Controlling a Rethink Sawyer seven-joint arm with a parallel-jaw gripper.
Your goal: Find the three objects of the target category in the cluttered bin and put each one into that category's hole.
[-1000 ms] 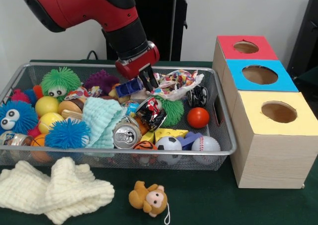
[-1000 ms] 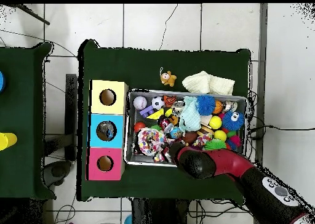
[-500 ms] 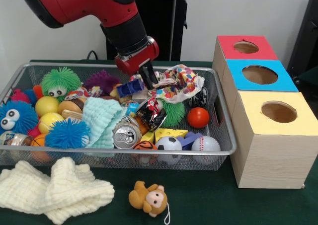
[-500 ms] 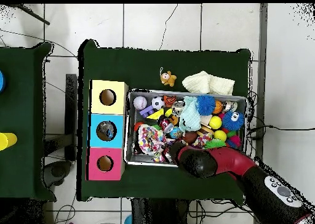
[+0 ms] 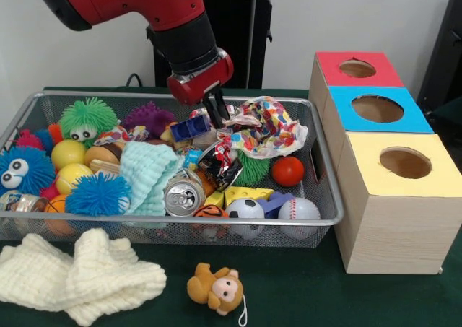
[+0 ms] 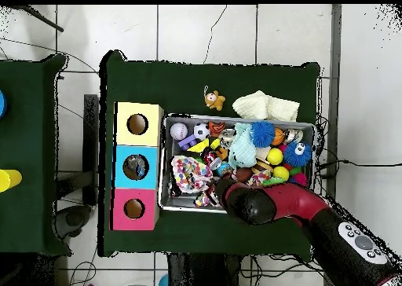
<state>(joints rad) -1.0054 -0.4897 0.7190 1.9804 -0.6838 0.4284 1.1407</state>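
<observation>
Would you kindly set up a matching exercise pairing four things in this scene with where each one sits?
Things:
1. monkey
2. soda can
3. colourful wrapper
4. red box

Places:
A. in the bin, near its front wall
B. farthest of the three boxes from the camera in the front view
C. on the green cloth outside the bin
D. hanging from the gripper over the bin

Pairs: 1-C, 2-A, 3-D, 4-B
</observation>
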